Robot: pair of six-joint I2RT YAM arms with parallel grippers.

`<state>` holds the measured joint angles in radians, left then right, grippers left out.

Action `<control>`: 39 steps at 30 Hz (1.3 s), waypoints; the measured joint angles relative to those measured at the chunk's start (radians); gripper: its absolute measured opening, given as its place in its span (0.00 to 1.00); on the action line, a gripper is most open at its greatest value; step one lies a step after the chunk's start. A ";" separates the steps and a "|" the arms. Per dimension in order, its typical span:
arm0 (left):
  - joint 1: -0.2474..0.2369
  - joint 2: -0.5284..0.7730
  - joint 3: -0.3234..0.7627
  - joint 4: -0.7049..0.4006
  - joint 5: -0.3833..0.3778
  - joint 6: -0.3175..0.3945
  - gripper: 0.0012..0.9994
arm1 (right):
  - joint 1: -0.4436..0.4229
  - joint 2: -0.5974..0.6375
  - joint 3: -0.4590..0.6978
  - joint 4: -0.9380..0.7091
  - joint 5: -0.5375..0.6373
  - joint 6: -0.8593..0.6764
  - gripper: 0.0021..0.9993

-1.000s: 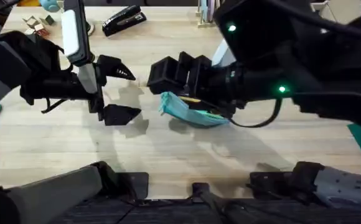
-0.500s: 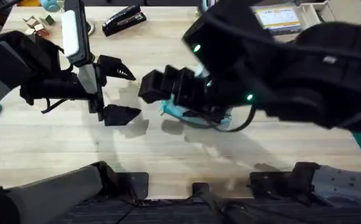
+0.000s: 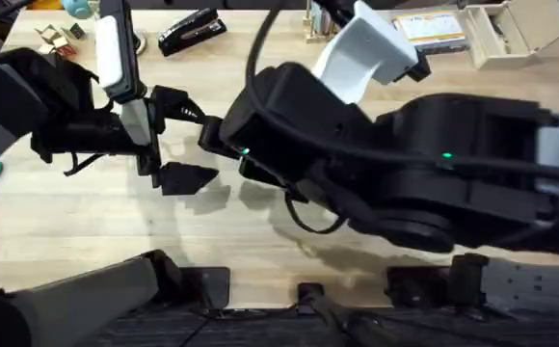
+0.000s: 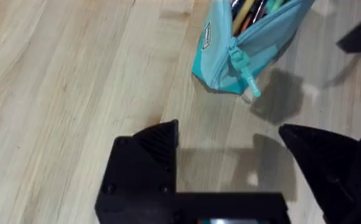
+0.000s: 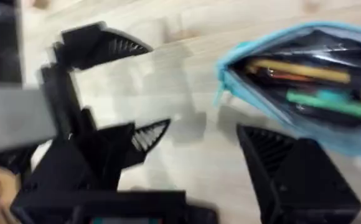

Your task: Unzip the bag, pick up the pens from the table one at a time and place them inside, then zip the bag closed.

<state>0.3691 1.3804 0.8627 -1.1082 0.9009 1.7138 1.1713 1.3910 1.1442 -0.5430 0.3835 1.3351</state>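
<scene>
Overhead, the left gripper (image 3: 185, 145) sits left of the middle of the table (image 3: 77, 217). Its two black fingers are spread wide apart and hold nothing. Both finger tips point right; one sits higher up the table and the other sits lower down. The right arm (image 3: 405, 183) is big and dark and reaches across the middle, so it covers the spot just right of the left gripper.

From the left wrist camera, the bag (image 4: 243, 46) stands upright on the table, a little way past the left gripper (image 4: 230, 165). The bag is long and thin. One short end points toward the gripper, and the long side runs away from it at a slant. The zipper is open. The zipper pull (image 4: 246, 74) hangs off the near end of the bag. The pens (image 4: 252, 11) stick out of the open top and lie along the length of the bag. The gripper does not touch the bag.

From the right wrist camera, the bag (image 5: 305, 93) is open like a mouth. A yellow pen (image 5: 299, 70) and a green pen (image 5: 323, 102) lie inside, both along the long side of the bag. The right gripper (image 5: 211, 146) has its fingers wide apart with nothing between them. One finger is just beside the bag. The left gripper (image 5: 115, 87) shows farther off, also open
</scene>
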 joint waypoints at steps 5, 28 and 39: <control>0.000 0.000 0.000 0.000 0.000 0.000 0.99 | 0.000 0.013 0.000 0.005 0.013 0.056 1.00; 0.000 0.000 0.000 0.000 0.000 0.000 0.99 | -0.001 0.136 0.000 0.073 -0.026 0.083 1.00; 0.000 0.000 0.000 0.000 0.000 0.000 0.99 | -0.019 0.216 0.000 0.107 0.010 0.083 1.00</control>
<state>0.3691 1.3804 0.8627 -1.1080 0.9009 1.7141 1.1521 1.6073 1.1442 -0.4363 0.3938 1.4185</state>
